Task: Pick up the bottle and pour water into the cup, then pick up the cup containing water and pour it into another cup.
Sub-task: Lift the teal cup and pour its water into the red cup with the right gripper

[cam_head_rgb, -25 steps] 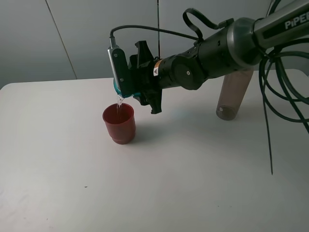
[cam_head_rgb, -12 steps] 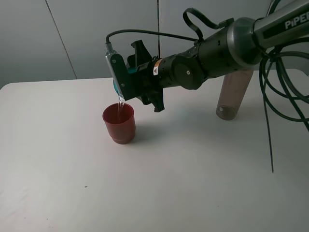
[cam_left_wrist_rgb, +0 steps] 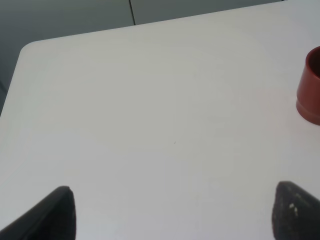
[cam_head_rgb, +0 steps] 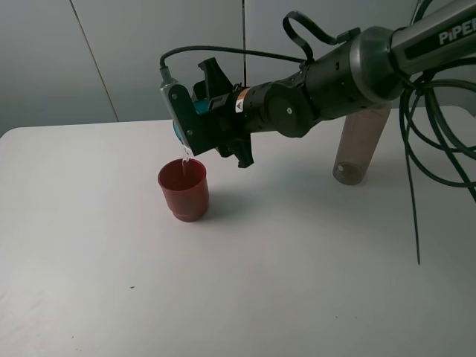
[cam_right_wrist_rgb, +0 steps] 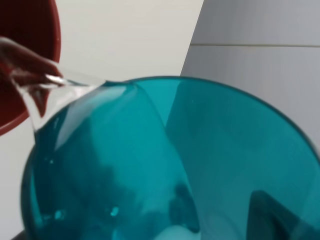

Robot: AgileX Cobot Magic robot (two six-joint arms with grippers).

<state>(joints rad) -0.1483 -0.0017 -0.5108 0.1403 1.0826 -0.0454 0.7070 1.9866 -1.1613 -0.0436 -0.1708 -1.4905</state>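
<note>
Mostly hidden: translucent teal plastic cup (cam_head_rgb: 178, 136) shows only as a sliver behind the right gripper (cam_head_rgb: 192, 126), which is clamped on it (wrist view: its wall fills the frame). Arm reaches in from the right, wrist rolled. Cup axis tipped far over, mouth down-left above the opaque dark red plastic cup (cam_head_rgb: 183, 190) on the white table (cam_head_rgb: 297, 260); thin water stream (cam_head_rgb: 184, 156) falls in. Left gripper (cam_left_wrist_rgb: 170, 215) jaws spread, empty.

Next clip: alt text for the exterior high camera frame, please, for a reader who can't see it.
The right gripper tips a teal cup over a dark red cup, a thin stream of water falling in. The red cup stands on a white table; a tall grey-brown bottle stands farther back on the right.
</note>
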